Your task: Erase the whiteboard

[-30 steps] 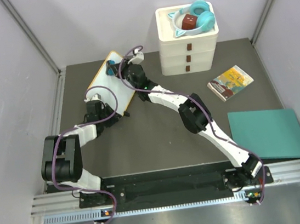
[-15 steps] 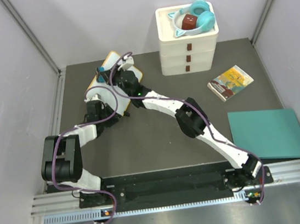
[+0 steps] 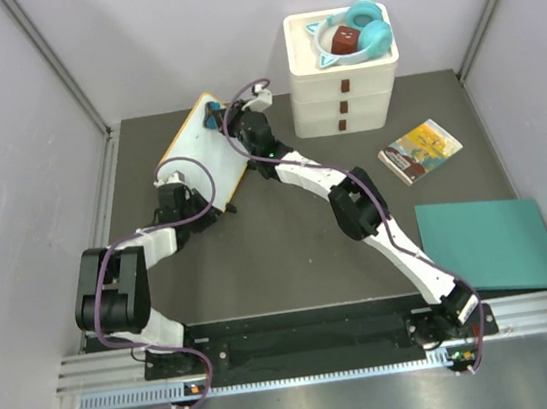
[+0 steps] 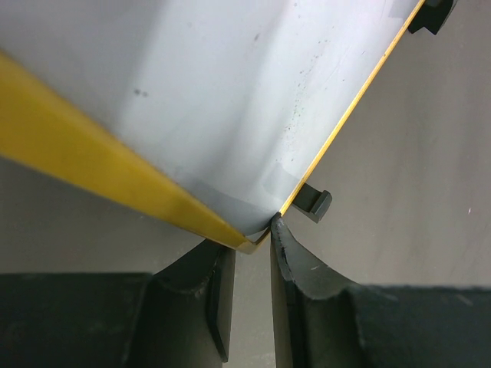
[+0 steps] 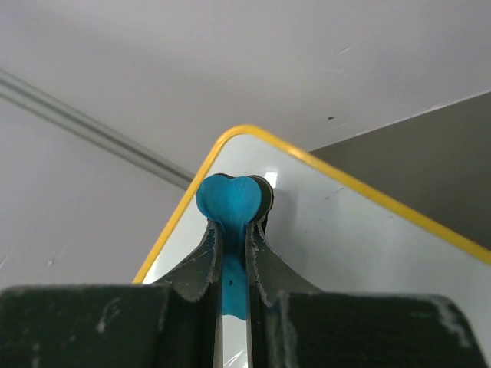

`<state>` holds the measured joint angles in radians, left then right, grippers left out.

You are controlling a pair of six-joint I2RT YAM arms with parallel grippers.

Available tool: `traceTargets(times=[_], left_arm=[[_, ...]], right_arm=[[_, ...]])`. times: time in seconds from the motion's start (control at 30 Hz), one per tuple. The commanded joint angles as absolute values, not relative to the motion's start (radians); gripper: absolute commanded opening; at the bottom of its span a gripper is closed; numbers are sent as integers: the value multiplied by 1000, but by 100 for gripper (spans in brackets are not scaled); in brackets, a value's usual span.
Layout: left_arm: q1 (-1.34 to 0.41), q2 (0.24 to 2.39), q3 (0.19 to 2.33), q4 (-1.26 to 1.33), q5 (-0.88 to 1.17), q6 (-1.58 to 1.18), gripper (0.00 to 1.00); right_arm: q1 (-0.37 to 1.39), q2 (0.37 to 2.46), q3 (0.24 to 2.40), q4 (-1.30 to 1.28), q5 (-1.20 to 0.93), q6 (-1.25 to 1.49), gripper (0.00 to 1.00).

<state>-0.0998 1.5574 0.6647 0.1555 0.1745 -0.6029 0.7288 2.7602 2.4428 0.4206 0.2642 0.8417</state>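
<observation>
The whiteboard (image 3: pixel 197 146) with a yellow rim lies at the back left, tilted. My left gripper (image 3: pixel 172 183) is shut on its near corner; in the left wrist view (image 4: pixel 252 239) the jaws pinch the yellow corner (image 4: pixel 253 244) of the board (image 4: pixel 230 92), whose face shows only faint specks. My right gripper (image 3: pixel 217 118) is shut on a blue eraser (image 3: pixel 212 119) and presses it on the board's far corner. In the right wrist view the gripper (image 5: pixel 232 222) squeezes the blue eraser (image 5: pixel 230 201) against the white surface (image 5: pixel 345 238).
A white drawer unit (image 3: pixel 343 74) with teal headphones (image 3: pixel 364 33) on top stands at the back. A small book (image 3: pixel 419 151) lies right of it. A flat teal sheet (image 3: pixel 490 241) lies at the right. Grey walls close both sides.
My right gripper swept the eraser left across the board's far end, then came back right to the far corner. The left gripper and the board have stayed put.
</observation>
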Motion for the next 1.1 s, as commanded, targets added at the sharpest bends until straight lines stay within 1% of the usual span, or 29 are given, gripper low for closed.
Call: traceTargets(times=[0.0,0.33,0.67,1.07], left_arm=[[-103,1586,607,-63,83,-526,0],[-107,1583,604,-63,80,-525,0],[-114,1580,606,-63,74,-525,0],[-123,1582,609,-63,69,-525,0]], right_arm=[[715,2799,2465,426,293,861,0],[709,2833,2499,430,261,891,0],[713,2783,2514,468,261,877,0],[750,2790,2539,521,229,871,0]])
